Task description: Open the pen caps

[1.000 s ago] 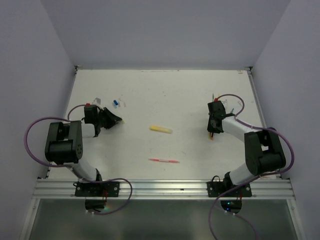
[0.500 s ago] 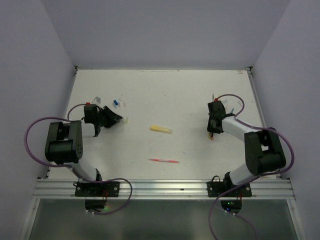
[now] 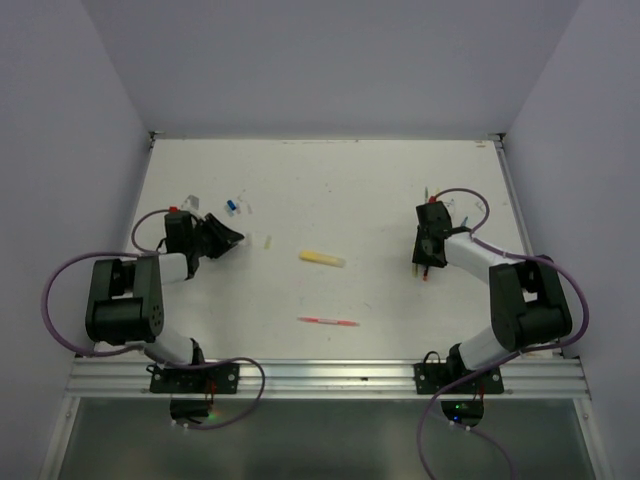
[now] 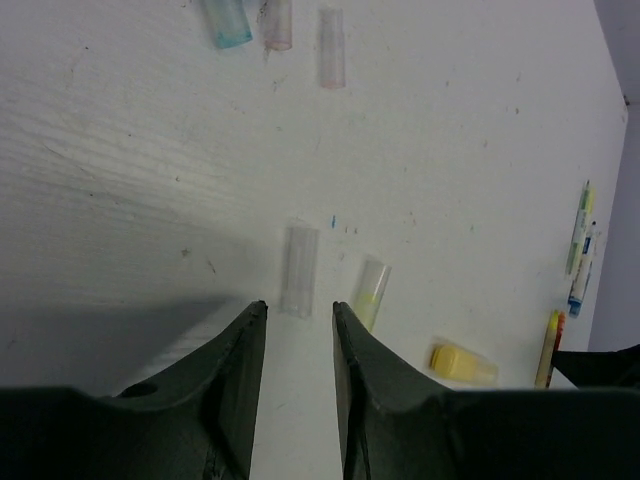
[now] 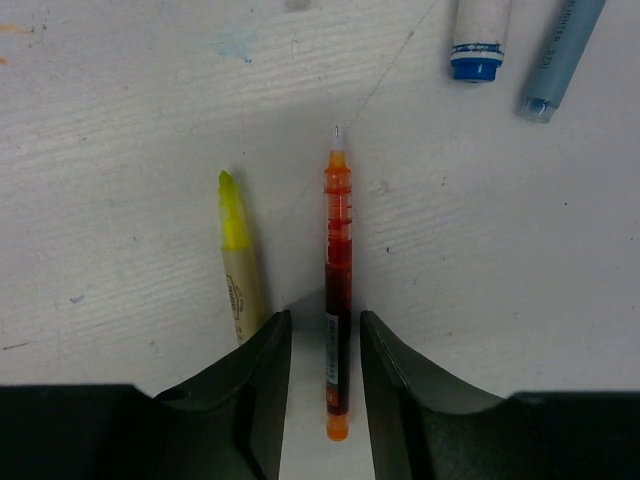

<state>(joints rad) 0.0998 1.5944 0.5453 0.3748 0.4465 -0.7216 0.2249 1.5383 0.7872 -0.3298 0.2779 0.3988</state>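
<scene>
Spread apart and empty, my left gripper [image 4: 297,318] hangs low over the table [image 4: 120,150]; a clear cap [image 4: 298,270] lies flat just past its fingertips, not touching them, and I judge it sits there because it is off its pen and belongs with the other loose caps; a yellow-tinted cap [image 4: 368,293] lies just beside it, while a blue cap [image 4: 228,20] and a pale pink cap [image 4: 332,48] lie farther off; all are short, smooth, translucent plastic tubes on their sides, so they could roll. My right gripper [image 5: 325,322] is parted too, its fingers flanking an orange pen [image 5: 338,290] without pinching it, for a strip of table shows between pen and finger; that pen lies flat with its fine nib bare and pointing away, so I judge its cap already off; a yellow-tipped pen [image 5: 237,255] lies near it, uncapped as well. Mid-table, well apart from both arms, lie a stubby yellow highlighter [image 3: 322,258] and a thin red pen [image 3: 327,321]; whether those are capped I cannot tell. The table is matte white, scuffed and ink-flecked.
</scene>
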